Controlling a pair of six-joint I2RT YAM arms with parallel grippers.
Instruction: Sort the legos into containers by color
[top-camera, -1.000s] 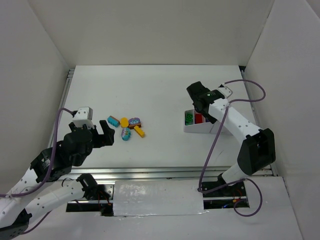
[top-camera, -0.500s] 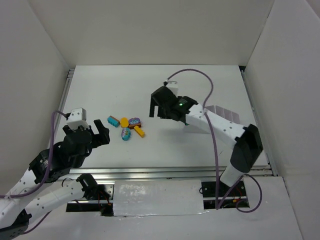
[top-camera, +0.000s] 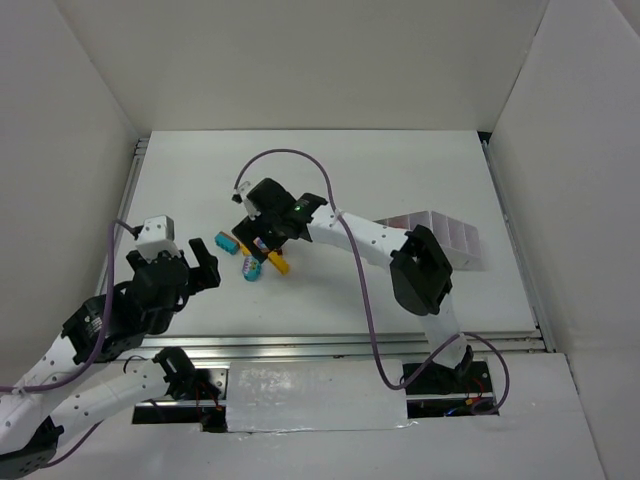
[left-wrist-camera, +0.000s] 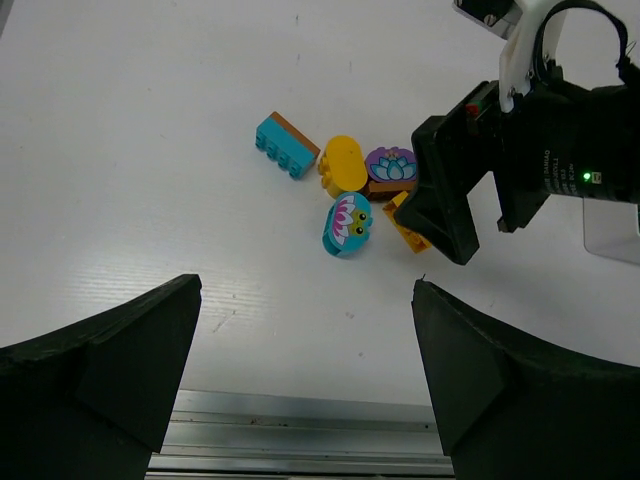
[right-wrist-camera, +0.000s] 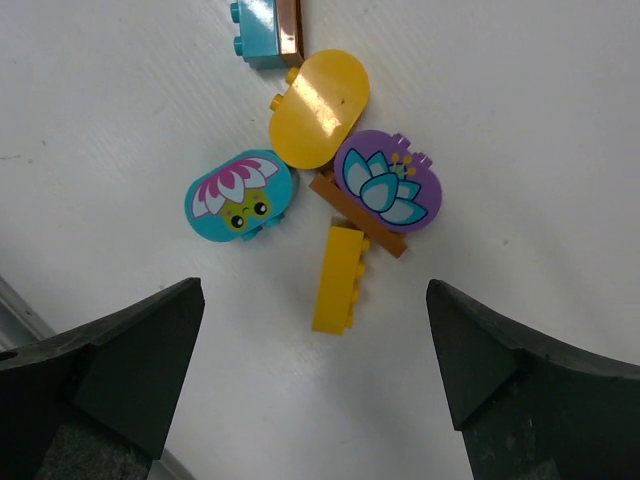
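Several legos lie in a cluster left of centre: a teal brick (top-camera: 226, 242) (right-wrist-camera: 262, 30), a yellow oval piece (right-wrist-camera: 320, 108), a purple flower piece (right-wrist-camera: 388, 183) on a brown plate (right-wrist-camera: 355, 213), a teal oval piece (top-camera: 251, 268) (right-wrist-camera: 239, 195) and a yellow brick (top-camera: 279, 263) (right-wrist-camera: 338, 278). My right gripper (top-camera: 262, 238) (right-wrist-camera: 315, 375) hovers open and empty just above the cluster, its jaws either side of the yellow brick. My left gripper (top-camera: 208, 265) (left-wrist-camera: 305, 380) is open and empty, left of and nearer than the cluster. The white compartment tray (top-camera: 450, 238) stands at the right.
The right arm (top-camera: 370, 235) stretches across the table from the right and partly covers the tray. Its gripper body (left-wrist-camera: 500, 160) hides part of the cluster in the left wrist view. A metal rail (top-camera: 350, 345) runs along the near table edge. White walls enclose the table.
The right arm has swung left from the tray to above the lego cluster. The left gripper has drawn back slightly. The legos have not moved.
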